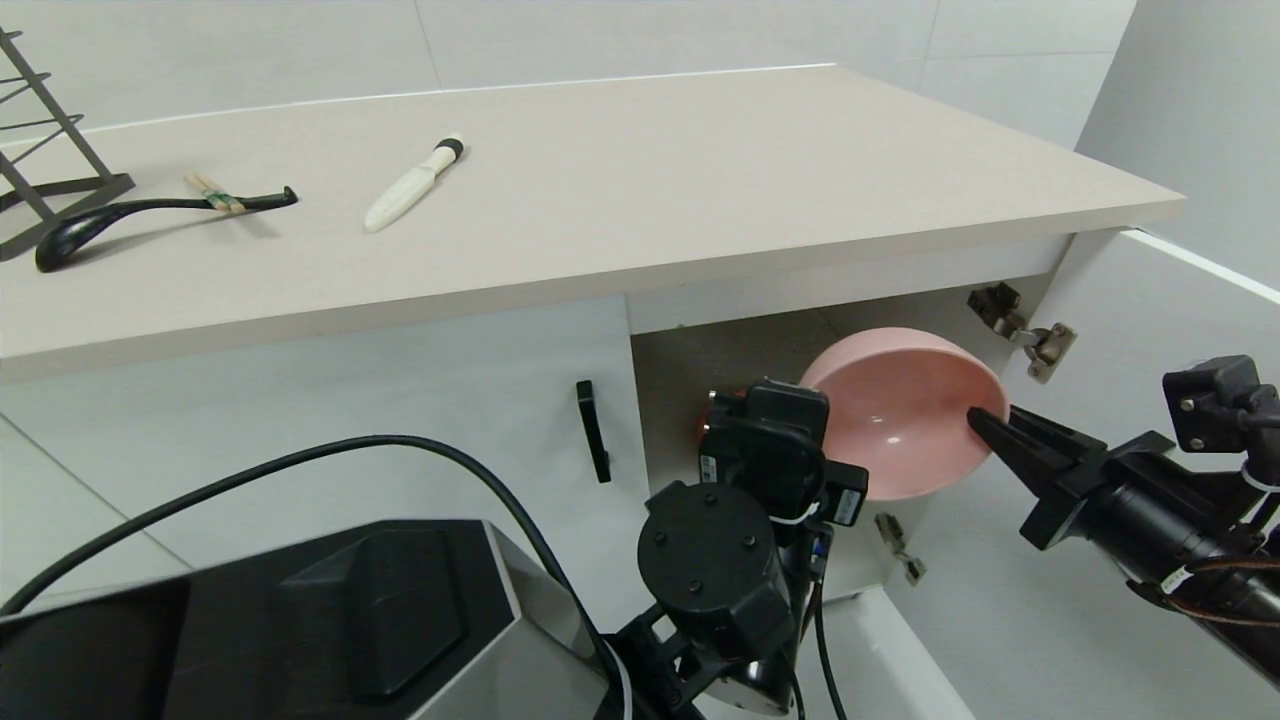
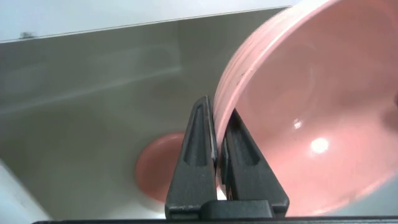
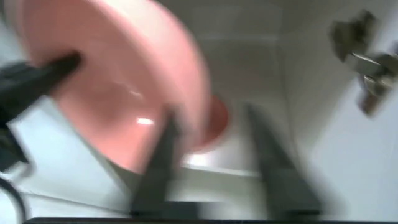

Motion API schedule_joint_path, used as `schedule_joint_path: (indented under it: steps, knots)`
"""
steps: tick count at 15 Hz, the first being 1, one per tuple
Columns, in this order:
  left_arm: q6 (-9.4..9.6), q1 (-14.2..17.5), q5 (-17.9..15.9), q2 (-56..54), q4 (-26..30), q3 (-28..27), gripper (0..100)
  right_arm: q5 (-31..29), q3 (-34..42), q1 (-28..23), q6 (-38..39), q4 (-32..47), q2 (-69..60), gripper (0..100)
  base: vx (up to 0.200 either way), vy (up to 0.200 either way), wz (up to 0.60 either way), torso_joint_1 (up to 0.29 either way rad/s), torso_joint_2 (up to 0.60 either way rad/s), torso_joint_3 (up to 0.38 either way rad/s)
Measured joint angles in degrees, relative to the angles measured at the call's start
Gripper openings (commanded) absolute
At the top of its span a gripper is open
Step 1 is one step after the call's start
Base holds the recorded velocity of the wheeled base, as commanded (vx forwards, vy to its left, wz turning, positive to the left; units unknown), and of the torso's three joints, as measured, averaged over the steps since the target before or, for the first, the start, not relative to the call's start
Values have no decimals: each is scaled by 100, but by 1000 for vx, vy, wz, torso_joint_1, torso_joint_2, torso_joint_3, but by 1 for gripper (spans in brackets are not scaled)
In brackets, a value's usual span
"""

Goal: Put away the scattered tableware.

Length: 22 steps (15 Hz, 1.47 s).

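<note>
Cabinet interior (image 2: 93,93): second pink dish (image 2: 155,169) | left claw (image 2: 217,111) pinches pink bowl (image 2: 311,124) rim | right claw (image 3: 208,118) spread

The left gripper (image 2: 217,113) is held forward, fingers (image 2: 200,146) pinched on the rim of a pink bowl (image 2: 305,106). The right gripper (image 1: 982,420) sits at the bowl's opposite rim, fingers (image 3: 163,146) spread apart.

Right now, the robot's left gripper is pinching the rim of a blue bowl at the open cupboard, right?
No. The bowl is pink, not blue, as the left wrist view shows. The left gripper does pinch its rim at the open cupboard.
</note>
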Motion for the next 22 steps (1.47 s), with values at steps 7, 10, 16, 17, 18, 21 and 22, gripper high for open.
schedule_joint_path:
  steps: [7,10,16,17,18,21,22]
  knots:
    - [51,-99,20,-33,0,83,100,-23,-30,123,1,-16,-83,0,0,0,0,0,0,0]
    - [-48,-245,-28,-216,4,377,100,-15,-27,129,1,-11,-93,0,0,0,0,0,0,0]
    - [-712,-521,-1398,-1431,4,2081,100,-17,-22,129,1,-11,-96,0,0,0,0,0,0,0]
    - [-806,-485,-1853,-1775,0,2573,100,-17,-20,129,1,-11,-96,0,0,0,0,0,0,0]
    - [-857,-400,-2313,-2096,2,3029,100,-15,-9,132,1,-9,-96,0,0,0,0,0,0,0]
    - [-923,91,-3828,-3090,2,4398,100,-22,15,129,1,-9,-88,0,0,0,0,0,0,0]
    - [-926,286,-4289,-3449,2,4837,100,-23,22,129,1,-11,-82,0,0,0,0,0,0,0]
